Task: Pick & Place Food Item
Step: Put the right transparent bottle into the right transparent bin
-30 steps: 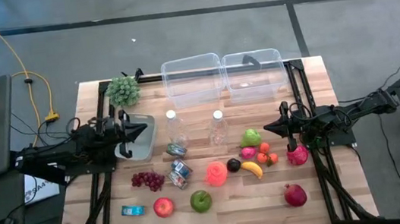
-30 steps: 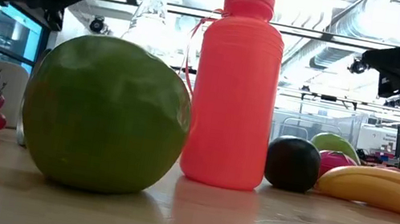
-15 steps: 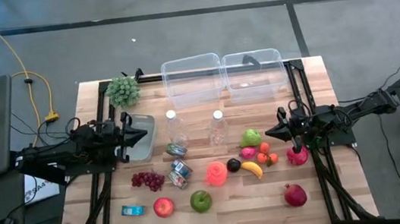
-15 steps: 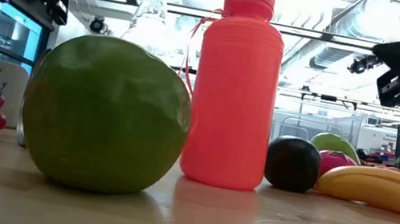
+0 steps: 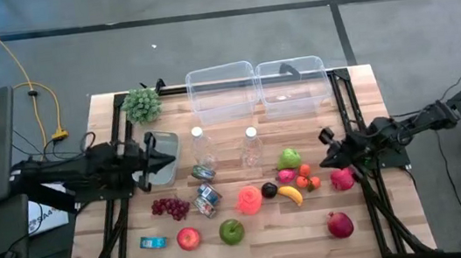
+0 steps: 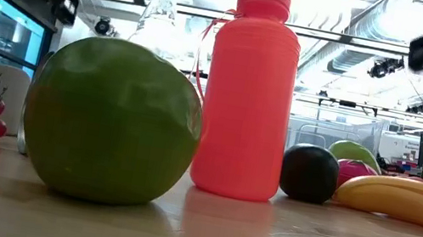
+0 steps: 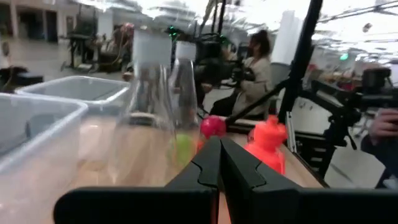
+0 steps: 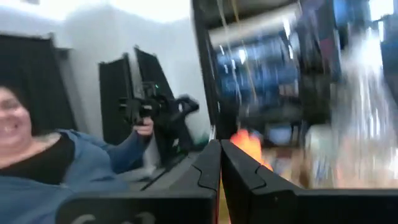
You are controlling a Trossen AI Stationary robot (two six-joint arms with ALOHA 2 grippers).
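No food is held; the left gripper (image 5: pixel 165 152) and right gripper (image 5: pixel 323 138) are both pinched closed and empty; unless reopened, the crowded fruit (image 5: pixel 291 158) could be knocked, or the clear bottles (image 5: pixel 251 148) toppled.

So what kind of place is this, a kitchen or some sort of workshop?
Most likely a robotics lab, not a kitchen. Two dark robot arms reach over a wooden table set with fruit such as a banana, and the low view shows exposed ceiling ducts and equipment benches behind.

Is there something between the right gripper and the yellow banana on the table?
Yes. In the high view, small orange fruits lie between the shut right gripper and the yellow banana.
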